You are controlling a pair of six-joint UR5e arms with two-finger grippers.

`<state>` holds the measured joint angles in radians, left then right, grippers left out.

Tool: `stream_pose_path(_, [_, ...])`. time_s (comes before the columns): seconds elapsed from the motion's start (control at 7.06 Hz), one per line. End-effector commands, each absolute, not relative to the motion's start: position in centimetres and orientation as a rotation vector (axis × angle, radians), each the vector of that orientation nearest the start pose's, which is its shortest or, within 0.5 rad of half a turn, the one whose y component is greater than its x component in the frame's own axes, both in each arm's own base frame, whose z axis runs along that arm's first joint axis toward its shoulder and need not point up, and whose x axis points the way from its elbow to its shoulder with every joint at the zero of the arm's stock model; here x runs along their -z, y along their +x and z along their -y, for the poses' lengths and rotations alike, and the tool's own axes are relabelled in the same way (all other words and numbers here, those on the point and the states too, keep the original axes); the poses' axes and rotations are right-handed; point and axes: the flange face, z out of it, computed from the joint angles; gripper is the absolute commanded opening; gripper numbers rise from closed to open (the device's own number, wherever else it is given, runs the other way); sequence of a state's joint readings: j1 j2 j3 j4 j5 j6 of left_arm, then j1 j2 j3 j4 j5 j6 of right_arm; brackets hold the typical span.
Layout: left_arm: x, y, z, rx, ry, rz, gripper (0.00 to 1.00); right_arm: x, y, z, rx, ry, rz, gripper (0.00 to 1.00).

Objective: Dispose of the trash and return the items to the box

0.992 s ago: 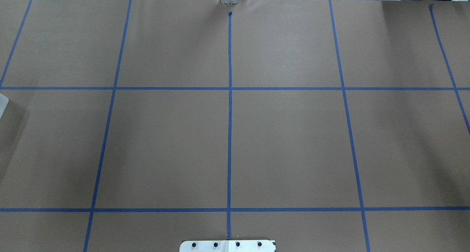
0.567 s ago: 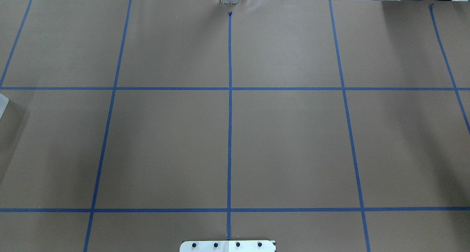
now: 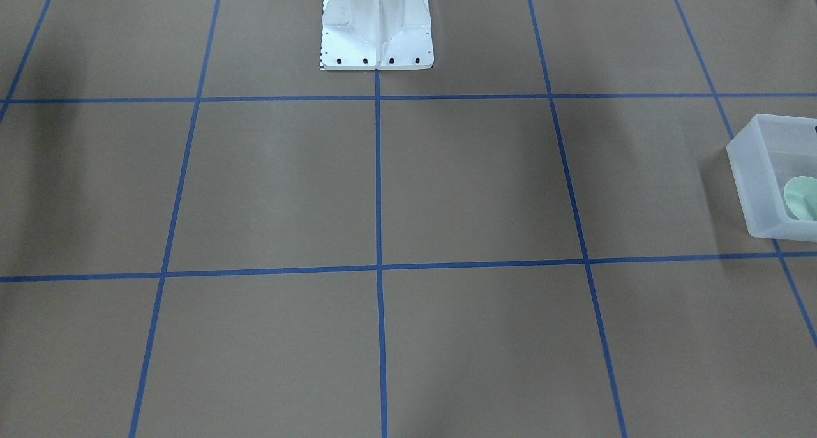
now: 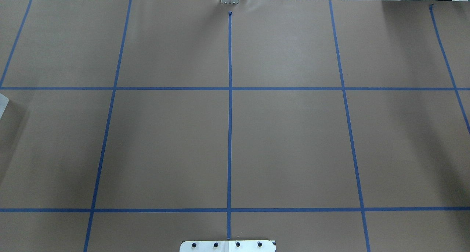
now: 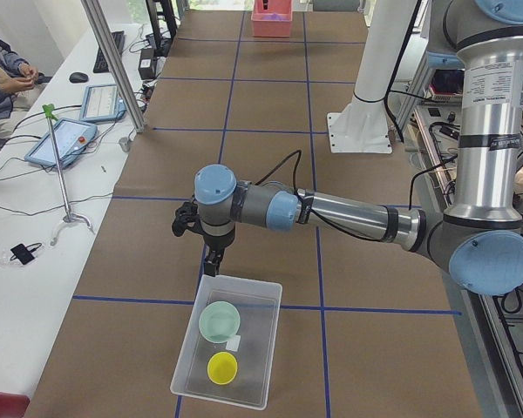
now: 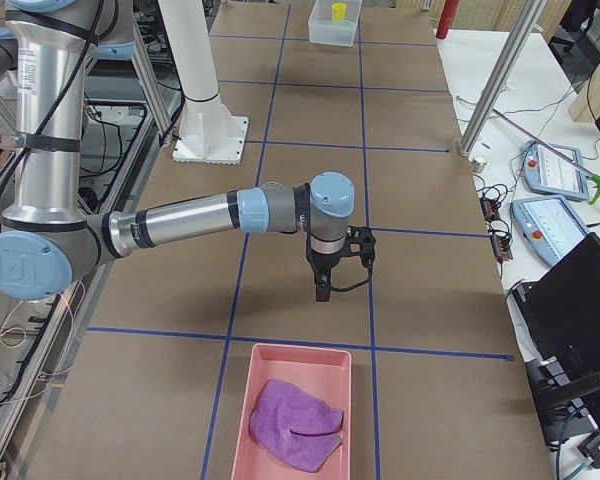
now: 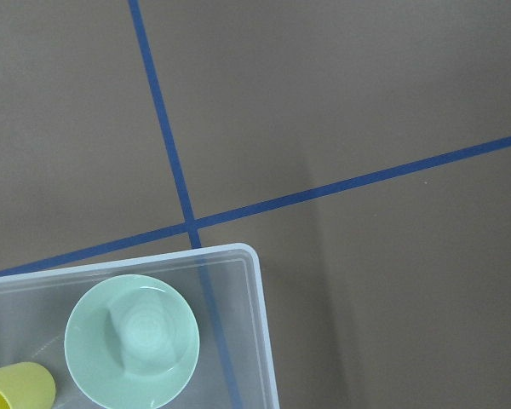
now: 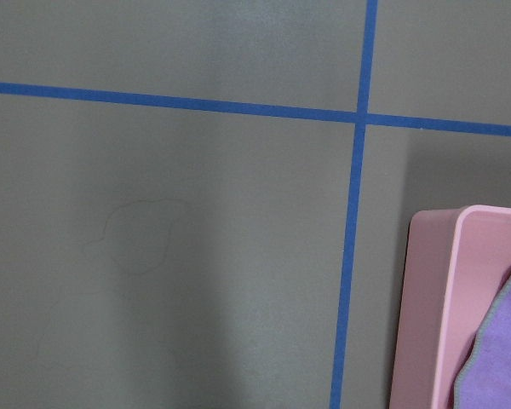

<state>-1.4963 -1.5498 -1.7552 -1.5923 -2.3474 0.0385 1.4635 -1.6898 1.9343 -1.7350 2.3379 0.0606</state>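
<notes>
The box (image 5: 274, 344) is a frosted-white bin at the table's end on my left. It holds the teal-green bowl (image 5: 219, 321) and a yellow cup (image 5: 222, 367), both upright. The left wrist view looks down on the box's corner (image 7: 254, 260), the bowl (image 7: 132, 336) and the cup (image 7: 13, 388). The front view shows the box (image 3: 750, 182) and the bowl (image 3: 801, 198) at its right edge. My left gripper (image 5: 212, 264) hangs just beyond the box's far rim; open or shut, I cannot tell. My right gripper (image 6: 322, 290) hangs above the paper short of a pink tray (image 6: 265, 375); its state is unclear too.
The pink tray (image 8: 430, 315) holds a crumpled purple cloth (image 6: 292, 422), also in the right wrist view (image 8: 502, 358). The white robot pedestal (image 3: 376, 23) stands at the table's middle. Brown paper with a blue tape grid covers the table. Tablets and cables lie beyond the far edge.
</notes>
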Motion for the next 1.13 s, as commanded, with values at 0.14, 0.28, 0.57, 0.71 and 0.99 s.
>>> stream_pose_path(0.14, [-56.1,-2.7,46.7,-0.196,0.187,-0.794,0.98,-55.7,1.8,43.0,0.054,-0.007,0.817,1.00])
stream_pose_path(0.28, [-55.6,-2.6,46.8,-0.200,0.197,-0.799,0.98,-55.9,1.9,43.4,0.056,-0.006,0.803,1.00])
stream_pose_path(0.57, [-56.2,-2.7,47.0,-0.200,0.194,-0.796,0.98,-56.4,2.2,43.3,0.046,-0.009,0.810,1.00])
stream_pose_path(0.71, [-56.3,-2.7,47.0,-0.197,0.191,-0.800,0.98,-56.4,2.5,43.1,0.039,-0.006,0.810,1.00])
stream_pose_path(0.99, [-56.3,-2.7,47.0,-0.197,0.191,-0.800,0.98,-56.5,2.6,42.9,0.035,-0.009,0.810,1.00])
